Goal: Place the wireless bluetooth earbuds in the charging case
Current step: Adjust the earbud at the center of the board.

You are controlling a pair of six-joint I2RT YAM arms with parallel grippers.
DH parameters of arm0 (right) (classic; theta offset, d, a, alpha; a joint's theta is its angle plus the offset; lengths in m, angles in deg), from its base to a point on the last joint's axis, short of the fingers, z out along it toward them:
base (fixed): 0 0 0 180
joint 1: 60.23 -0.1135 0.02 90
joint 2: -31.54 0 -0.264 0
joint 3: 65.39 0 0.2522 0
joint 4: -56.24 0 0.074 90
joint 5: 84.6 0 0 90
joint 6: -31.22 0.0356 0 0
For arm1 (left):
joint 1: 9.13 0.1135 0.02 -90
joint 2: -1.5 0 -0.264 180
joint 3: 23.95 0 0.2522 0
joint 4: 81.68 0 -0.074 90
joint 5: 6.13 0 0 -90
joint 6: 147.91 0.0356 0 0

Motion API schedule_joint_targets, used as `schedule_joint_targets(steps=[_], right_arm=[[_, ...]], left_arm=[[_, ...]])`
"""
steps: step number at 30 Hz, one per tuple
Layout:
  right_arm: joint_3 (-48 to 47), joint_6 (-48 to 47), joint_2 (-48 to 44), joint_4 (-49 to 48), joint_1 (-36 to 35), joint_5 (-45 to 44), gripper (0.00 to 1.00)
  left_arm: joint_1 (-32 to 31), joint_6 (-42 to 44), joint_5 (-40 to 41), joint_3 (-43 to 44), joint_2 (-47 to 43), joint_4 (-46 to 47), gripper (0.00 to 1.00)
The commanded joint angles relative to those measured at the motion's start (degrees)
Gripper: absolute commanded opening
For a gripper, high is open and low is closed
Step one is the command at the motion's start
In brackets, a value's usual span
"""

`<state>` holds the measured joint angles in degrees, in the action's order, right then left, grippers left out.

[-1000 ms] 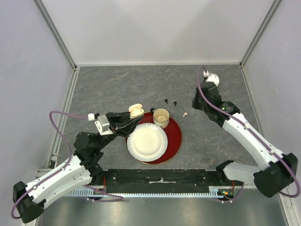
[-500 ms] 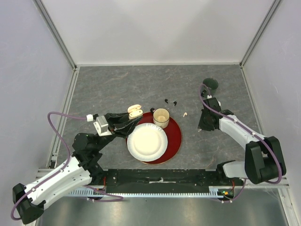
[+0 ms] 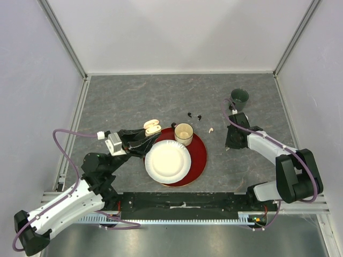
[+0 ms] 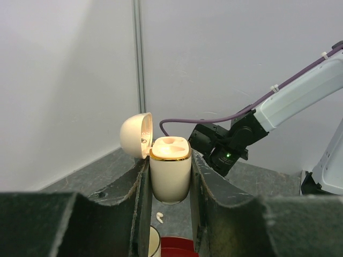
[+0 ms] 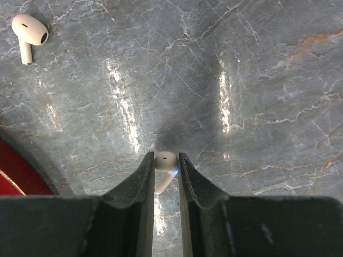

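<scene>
I find the overhead view bright and evenly lit from above. The pale walls [image 3: 177, 32] read clean, and the white plate [image 3: 167, 160] is close to blown out. Shadows on the grey table [image 3: 134, 101] are short and soft-edged.

In the left wrist view, the charging case [image 4: 170, 160] is sharp with a warm glow. The fingers [image 4: 80, 225] of the left gripper [image 4: 169, 184] clamped on it are dark and blurred.

In the right wrist view, two pale streaks of glare run down the stone. A dark shadow fans out above the right gripper [image 5: 165, 167]. A blue-white glint sits on the pinched earbud [image 5: 164, 158], and the near fingers are soft and almost black.
</scene>
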<state>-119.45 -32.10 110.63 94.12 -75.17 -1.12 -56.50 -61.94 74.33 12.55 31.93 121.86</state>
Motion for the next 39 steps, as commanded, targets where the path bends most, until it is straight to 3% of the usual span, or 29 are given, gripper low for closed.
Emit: schedule_joint_targets(steps=[1,13,17,25,39], right_arm=[[0.13,-1.98,2.47,-2.41,-0.7,0.28,0.1],[0.3,-0.93,4.14,-1.36,-1.58,-2.53,0.4],[0.04,1.71,4.06,-0.3,-1.5,-3.93,0.41],[-1.02,9.97,6.17,3.21,-1.5,-8.15,0.35],[0.39,12.35,2.03,3.66,-1.59,-6.92,0.42]], left_arm=[[-0.26,1.48,1.19,0.02,-0.9,0.67,0.02],[-0.26,1.4,1.37,0.37,-1.17,-0.3,0.02],[-0.26,1.57,1.54,0.37,-1.26,-0.47,0.02],[-0.17,2.1,1.89,0.55,-1.78,-1.17,0.02],[-0.17,1.48,1.98,0.46,-1.52,-1.17,0.02]])
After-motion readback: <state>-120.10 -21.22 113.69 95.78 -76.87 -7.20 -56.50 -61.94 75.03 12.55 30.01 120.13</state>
